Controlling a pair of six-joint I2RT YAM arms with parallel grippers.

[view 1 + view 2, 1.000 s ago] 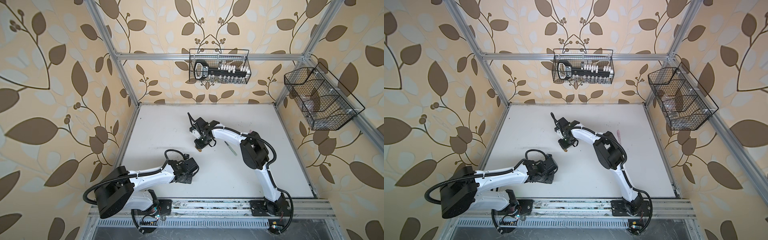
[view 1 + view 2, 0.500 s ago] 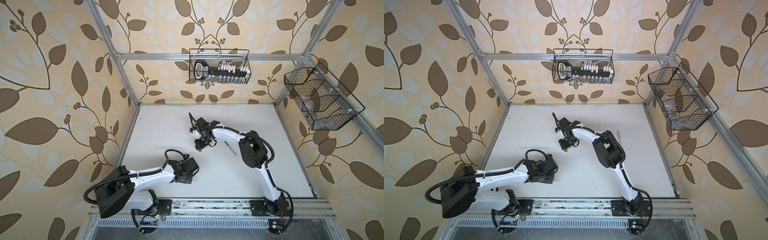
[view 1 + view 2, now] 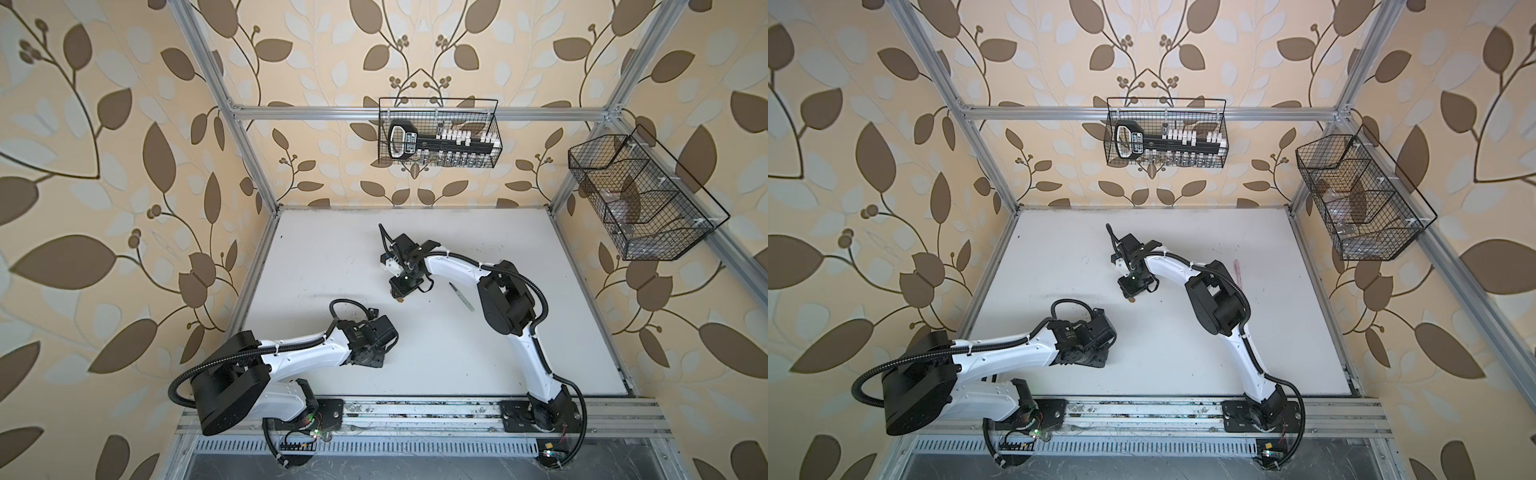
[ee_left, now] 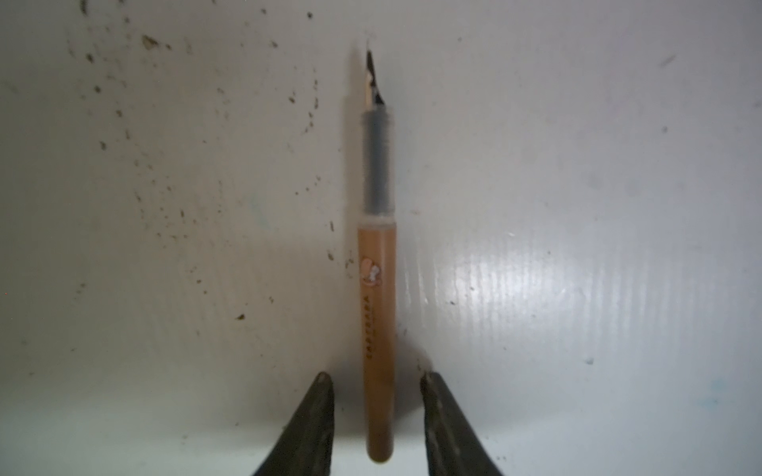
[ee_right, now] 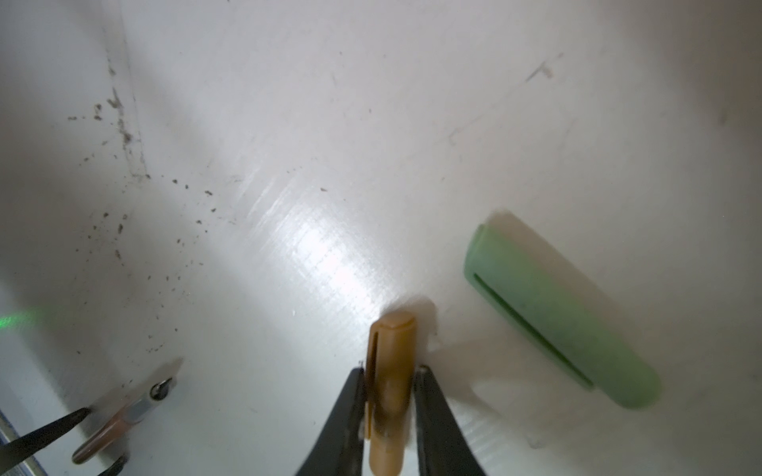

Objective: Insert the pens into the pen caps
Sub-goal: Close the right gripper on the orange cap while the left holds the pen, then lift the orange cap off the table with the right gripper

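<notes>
The tan-brown pen (image 4: 377, 309) lies on the white table, dark tip pointing away from my left gripper (image 4: 375, 377). That gripper is open, with a gap between the barrel and each jaw. My right gripper (image 5: 389, 371) is closing on the tan-brown pen cap (image 5: 391, 350), which also shows at its tip in both top views (image 3: 400, 297) (image 3: 1132, 300). A pale green pen cap (image 5: 556, 313) lies beside it. In the right wrist view the tan pen (image 5: 123, 416) shows again, a dark fingertip (image 5: 45, 432) next to it. A pale green pen (image 3: 461, 296) and a pink pen (image 3: 1237, 272) lie near the right arm.
A black wire basket (image 3: 438, 137) with a tool set hangs on the back wall. A second wire basket (image 3: 640, 199) hangs on the right wall. Aluminium posts frame the table (image 3: 561, 332). The arm bases sit on the front rail (image 3: 415, 409).
My left gripper's jaws have parted from shut and now stand clear of the tan pen. The right jaws have narrowed a little on the cap. Both arms have hardly moved.
</notes>
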